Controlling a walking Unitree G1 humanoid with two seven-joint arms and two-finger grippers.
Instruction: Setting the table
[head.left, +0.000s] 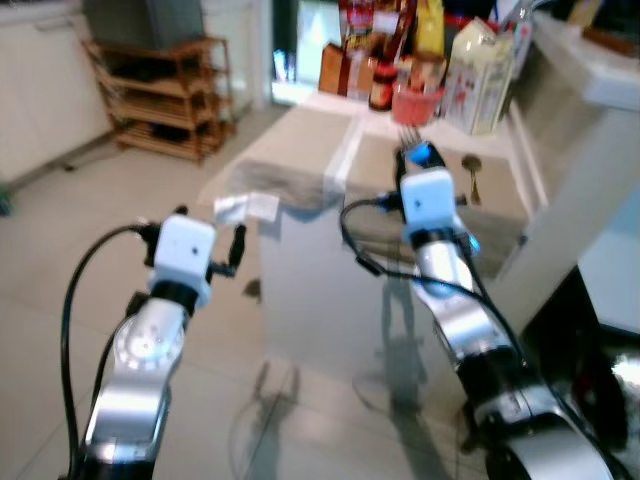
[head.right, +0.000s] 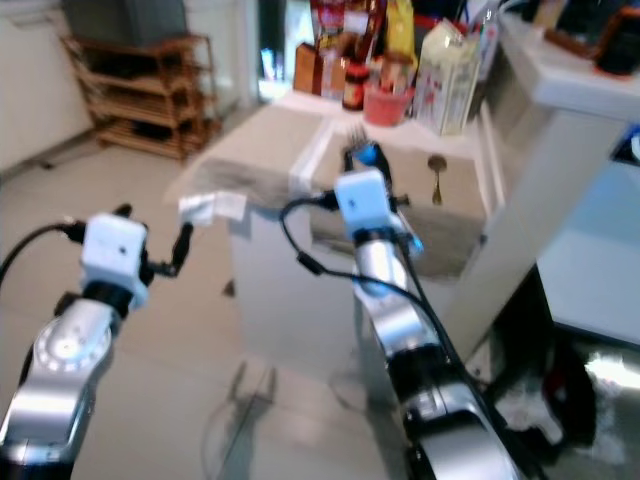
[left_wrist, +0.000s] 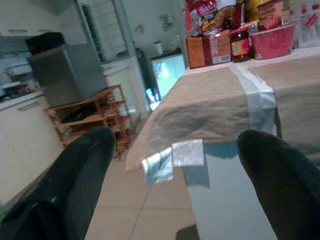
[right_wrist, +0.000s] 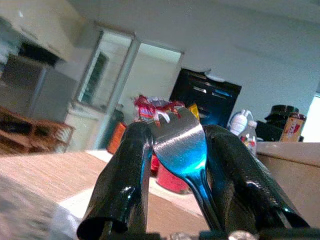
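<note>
My right gripper (head.left: 412, 148) is down at the near part of the table (head.left: 300, 140) and is shut on a silver fork (right_wrist: 181, 140), whose tines (head.left: 407, 132) stick up past the fingers (right_wrist: 127, 170). On the beige placemat (head.left: 495, 200) to its right lies a spoon (head.left: 472, 172). My left gripper (head.left: 205, 240) hangs open before the table's near left corner, with nothing between its fingers (left_wrist: 85, 165).
Jars, boxes, a red container (head.left: 415, 103) and a milk carton (head.left: 482, 75) crowd the table's far end. A paper tag (head.left: 246, 206) hangs off the near left corner. A wooden shelf rack (head.left: 165, 95) stands at the left, a white counter (head.left: 600, 80) at the right.
</note>
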